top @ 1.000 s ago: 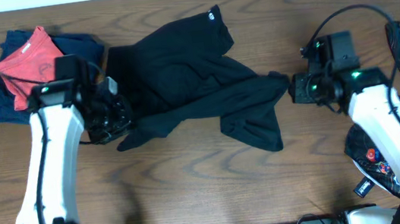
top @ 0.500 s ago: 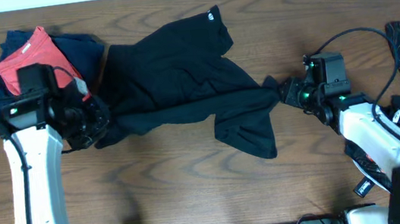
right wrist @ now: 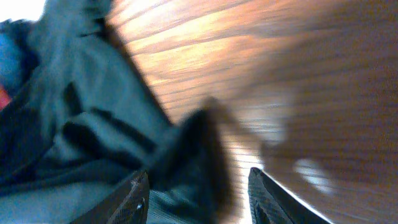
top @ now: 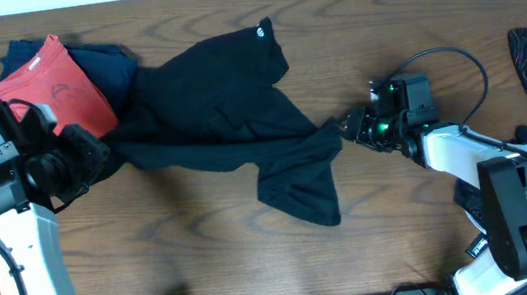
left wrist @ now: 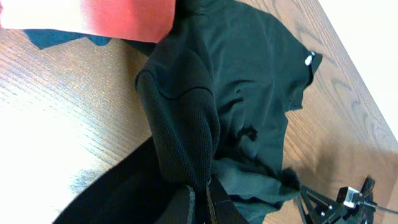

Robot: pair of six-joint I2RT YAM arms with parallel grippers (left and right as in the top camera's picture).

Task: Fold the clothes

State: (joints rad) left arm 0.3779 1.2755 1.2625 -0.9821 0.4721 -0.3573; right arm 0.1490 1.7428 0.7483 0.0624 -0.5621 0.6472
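Shifted toward 9 o'clock, large plain black fabric garment (top: 219, 113) lies crumpled at table (top: 209, 275) centre. The left gripper (left wrist: 200, 200) pinches its 9 o'clock end; the right gripper (right wrist: 198, 186) is spread, with the cloth's 3 o'clock tip between its fingers.

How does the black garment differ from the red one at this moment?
The black garment covers far more of the table than the red garment. The black garment lies rumpled and unfolded across the middle; the red garment sits compactly folded on a navy pile at the far left corner. The left gripper is shut on the black garment; no gripper holds the red garment. Both are soft cloth.
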